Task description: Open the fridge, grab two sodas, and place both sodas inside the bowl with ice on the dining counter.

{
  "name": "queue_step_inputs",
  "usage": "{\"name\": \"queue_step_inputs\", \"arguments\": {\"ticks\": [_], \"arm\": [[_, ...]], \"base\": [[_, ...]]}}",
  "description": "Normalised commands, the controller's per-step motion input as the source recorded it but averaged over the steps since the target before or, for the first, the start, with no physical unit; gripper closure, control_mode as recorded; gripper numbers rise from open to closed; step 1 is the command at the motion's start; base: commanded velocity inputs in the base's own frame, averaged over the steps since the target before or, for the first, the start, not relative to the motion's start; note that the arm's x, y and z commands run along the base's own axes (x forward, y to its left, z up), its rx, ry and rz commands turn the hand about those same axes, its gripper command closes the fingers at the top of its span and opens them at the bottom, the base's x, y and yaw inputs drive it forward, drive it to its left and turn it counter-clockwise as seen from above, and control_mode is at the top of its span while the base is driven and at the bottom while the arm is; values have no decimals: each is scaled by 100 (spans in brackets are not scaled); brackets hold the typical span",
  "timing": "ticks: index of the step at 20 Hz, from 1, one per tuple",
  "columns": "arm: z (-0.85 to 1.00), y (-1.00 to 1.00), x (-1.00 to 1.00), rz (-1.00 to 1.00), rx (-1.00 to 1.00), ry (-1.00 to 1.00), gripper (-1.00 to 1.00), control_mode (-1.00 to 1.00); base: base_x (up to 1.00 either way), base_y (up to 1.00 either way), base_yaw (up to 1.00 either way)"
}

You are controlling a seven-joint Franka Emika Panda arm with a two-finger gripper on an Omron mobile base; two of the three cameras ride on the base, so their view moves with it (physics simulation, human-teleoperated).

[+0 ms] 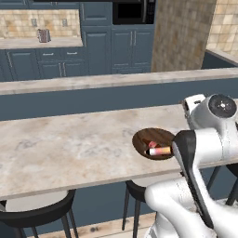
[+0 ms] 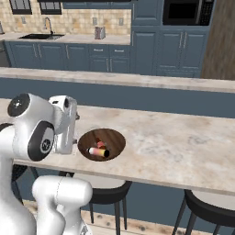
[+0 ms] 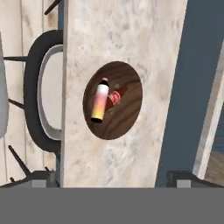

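The dark-brown wooden bowl [image 1: 139, 139] [image 2: 117, 137] [image 3: 127, 122] rests on the beige marbled dining counter [image 1: 69, 144] [image 2: 174, 147] [image 3: 118, 35], near its front edge. Both sodas lie on their sides inside it. The pink-orange bottle [image 1: 160, 151] [image 2: 97, 152] [image 3: 99, 103] is beside the cola bottle with the red label [image 1: 152, 144] [image 2: 100, 144] [image 3: 116, 97]. My gripper [image 3: 116, 179] hangs above the bowl, open, with nothing between its fingers [image 3: 43, 177]. The hand [image 1: 194, 106] [image 2: 65, 120] sits a little to the side of the bowl. The fridge is out of view.
Black round stools [image 1: 37, 214] [image 2: 209, 209] [image 3: 35, 87] stand under the counter's front edge. A raised stone ledge on a blue wall [image 1: 93, 81] [image 2: 137, 79] runs behind the counter. Blue cabinets and a tiled backsplash lie beyond.
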Motion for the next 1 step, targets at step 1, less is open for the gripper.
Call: {"name": "queue_step_inputs", "arguments": {"ticks": [1], "arm": [[35,0,-39,0,0,-15,-100,-100]], "base": [[0,0,0]]}}
